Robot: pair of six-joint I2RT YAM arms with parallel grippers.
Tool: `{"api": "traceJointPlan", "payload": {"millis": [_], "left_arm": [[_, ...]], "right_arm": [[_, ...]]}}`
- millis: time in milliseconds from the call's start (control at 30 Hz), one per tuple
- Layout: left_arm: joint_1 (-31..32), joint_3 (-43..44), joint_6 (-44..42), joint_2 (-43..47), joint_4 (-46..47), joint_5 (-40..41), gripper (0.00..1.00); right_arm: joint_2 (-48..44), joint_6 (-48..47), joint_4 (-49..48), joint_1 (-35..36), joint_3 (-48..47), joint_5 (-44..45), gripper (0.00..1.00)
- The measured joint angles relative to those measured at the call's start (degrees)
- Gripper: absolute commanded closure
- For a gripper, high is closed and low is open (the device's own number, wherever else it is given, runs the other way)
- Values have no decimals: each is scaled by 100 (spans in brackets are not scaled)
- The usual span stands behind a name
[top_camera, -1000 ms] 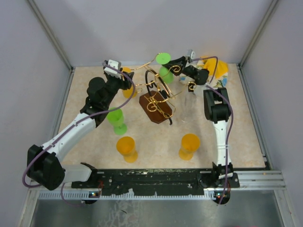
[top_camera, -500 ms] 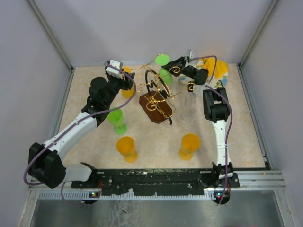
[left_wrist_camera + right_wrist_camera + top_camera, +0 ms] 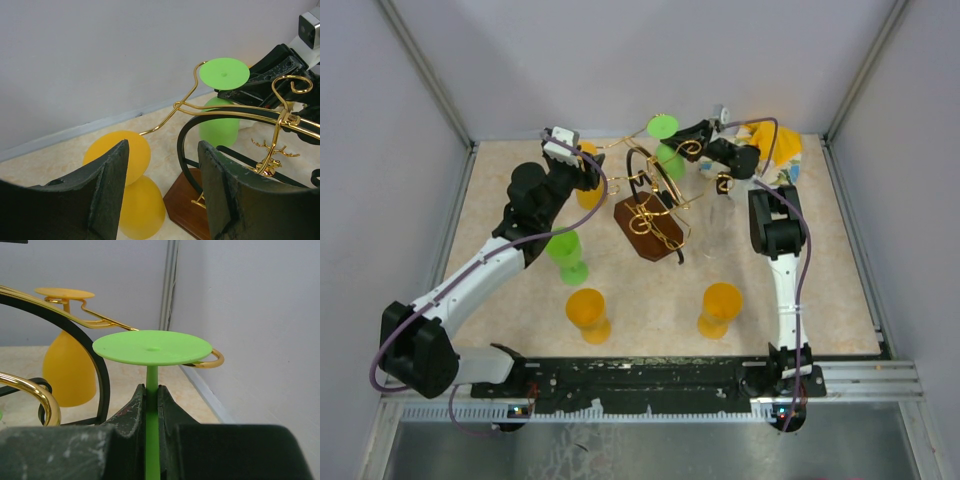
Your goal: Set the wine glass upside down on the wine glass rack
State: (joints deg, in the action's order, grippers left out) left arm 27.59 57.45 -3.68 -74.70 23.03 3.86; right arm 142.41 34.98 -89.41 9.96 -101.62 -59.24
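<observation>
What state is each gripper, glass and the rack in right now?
wine glass rack: upright on its base.
right gripper: shut on green wine glass stem.
green wine glass: upside down, foot at a rack arm.
left gripper: open, empty.
orange wine glass: hanging upside down on rack.

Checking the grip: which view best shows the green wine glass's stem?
Right wrist: the green wine glass is close up, stem pinched in the right gripper. Left wrist shows its foot and bowl from afar; top external shows it small.

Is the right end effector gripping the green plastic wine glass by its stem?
Yes, the right end effector pinches the stem of the green plastic wine glass below its foot.
</observation>
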Motion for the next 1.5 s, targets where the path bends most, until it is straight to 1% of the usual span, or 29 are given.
{"api": "traceJointPlan", "payload": {"millis": [633, 900, 1233, 1500], "left_arm": [[0, 0, 4, 0, -42, -48, 37], [0, 0, 9, 0, -59, -48, 37], [0, 0, -9, 0, -85, -46, 37], [0, 0, -22, -17, -118, -46, 37]], "right_arm": [[-426, -157, 0, -7, 380, 157, 100], [-446, -138, 0, 0, 444, 138, 100], [-393, 13, 0, 13, -160, 83, 100], [-326, -31, 0, 55, -168, 61, 100]]}}
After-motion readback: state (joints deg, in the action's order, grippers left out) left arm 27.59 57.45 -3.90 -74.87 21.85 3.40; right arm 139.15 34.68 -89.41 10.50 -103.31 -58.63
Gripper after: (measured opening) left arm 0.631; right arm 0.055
